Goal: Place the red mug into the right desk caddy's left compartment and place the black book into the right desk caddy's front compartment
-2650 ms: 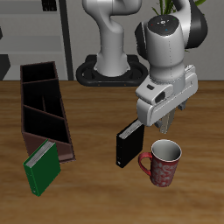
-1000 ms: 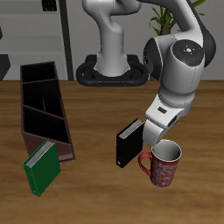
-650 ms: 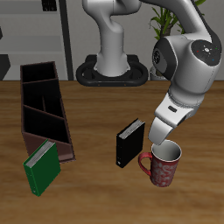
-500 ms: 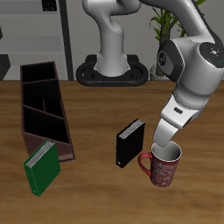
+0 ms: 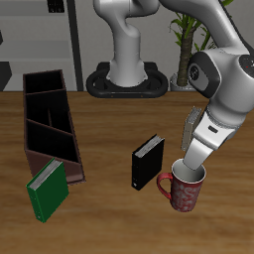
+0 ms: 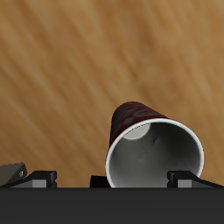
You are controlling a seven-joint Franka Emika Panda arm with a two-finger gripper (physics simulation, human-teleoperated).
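1. Standing upright in the lower right of the exterior frame, the large red mug with a pale swirly pattern and light grey inside (image 5: 186, 186) has its handle turned toward the small thick black hardcover book (image 5: 147, 163), which stands on edge just beside it.
2. Over the mug's rim hangs the white two-finger gripper (image 5: 192, 166), tilted; its tips look to be at or just inside the mouth. From the wrist view I can tell that the jaws are apart.
3. Well apart, at the left of the frame, lies the long, narrow dark maroon-brown box organiser (image 5: 36, 157), the right desk caddy, with nothing showing inside its sections and a green book (image 5: 47, 189) leaning at its near end. Neither object is placed yet.
4. Risk, as I judge it: with the arm slanted, a finger may land on the rim rather than astride the wall, tipping the mug or nudging it into the book and toppling that.
5. The wrist view shows the mug's open mouth (image 6: 156, 158) and bare wooden table (image 6: 61, 70) close up, with dark finger tips at the frame's bottom edge; a bit of the book shows there too, but the caddy is absent. Only the exterior view gives the whole book and the route to the caddy.
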